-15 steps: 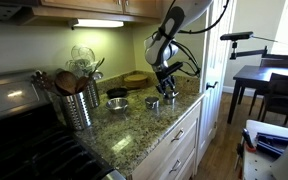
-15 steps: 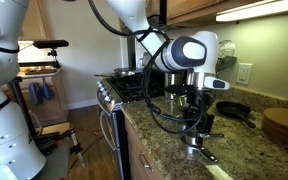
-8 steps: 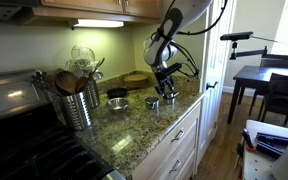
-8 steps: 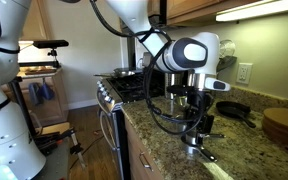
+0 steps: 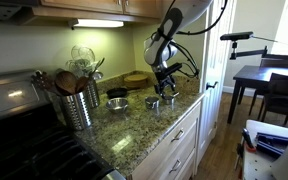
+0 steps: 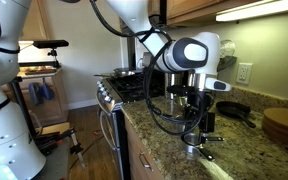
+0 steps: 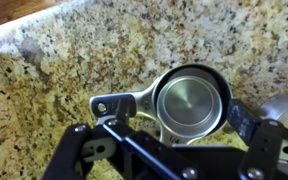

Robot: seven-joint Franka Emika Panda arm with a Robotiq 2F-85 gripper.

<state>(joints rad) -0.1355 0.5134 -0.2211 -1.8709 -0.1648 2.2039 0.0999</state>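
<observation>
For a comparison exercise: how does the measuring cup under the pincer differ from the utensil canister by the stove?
The measuring cup is small and low; the utensil canister is tall. The cup holds a smaller measuring cup; the canister holds wooden spoons. The cup has a flat handle; the canister shows none. Both are metal, upright on the counter.

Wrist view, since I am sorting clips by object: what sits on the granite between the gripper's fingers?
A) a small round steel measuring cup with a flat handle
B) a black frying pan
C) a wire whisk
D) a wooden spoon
A: the small round steel measuring cup stands on the speckled granite counter between the fingers of the open gripper, its flat handle pointing towards the picture's left.
</observation>
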